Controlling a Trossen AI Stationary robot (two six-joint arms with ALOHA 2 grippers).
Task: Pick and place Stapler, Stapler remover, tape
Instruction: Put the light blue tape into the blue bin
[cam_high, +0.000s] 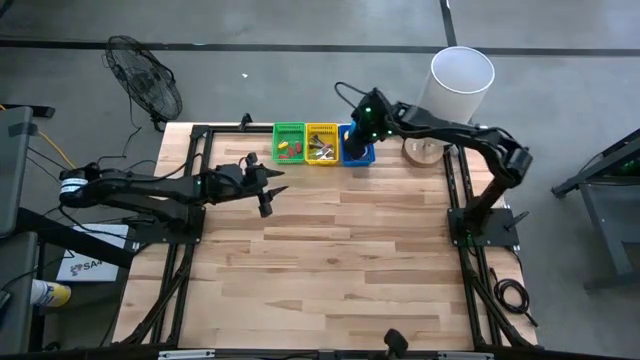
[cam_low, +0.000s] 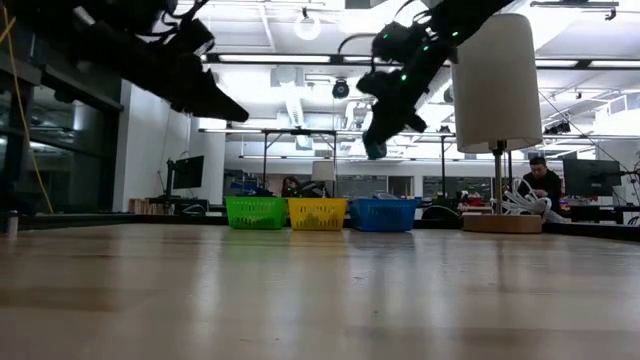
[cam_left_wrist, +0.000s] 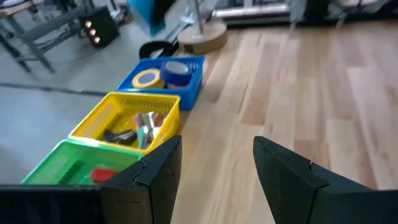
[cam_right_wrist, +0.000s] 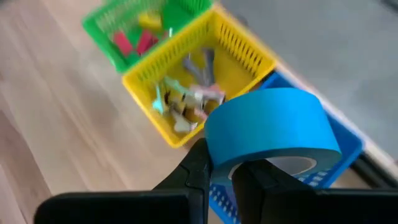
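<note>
Worktop (cam_high: 340, 250) boards lie bare up front. Left gripper (cam_high: 268, 190) hangs over the left middle, jaws parted and holding nothing. Farther back, the right gripper (cam_right_wrist: 221, 177) hovers above the blue basket (cam_high: 358, 152), jaws closed on a blue tape roll (cam_right_wrist: 270, 127). Two more rolls (cam_left_wrist: 163, 75) lie inside that basket, beside the yellow (cam_high: 321, 143) and green (cam_high: 289, 143) baskets.

— Where's the right gripper (cam_right_wrist: 219, 167)?

— Up off the table at the far edge, its arm reaching in from the right, elbow bent. Its 2 fingers are pinched onto a blue tape roll (cam_right_wrist: 272, 129).

— And the left gripper (cam_left_wrist: 214, 163)?

— Hanging above the wood, left of centre, its 2 fingers spread apart, nothing between them.
</note>
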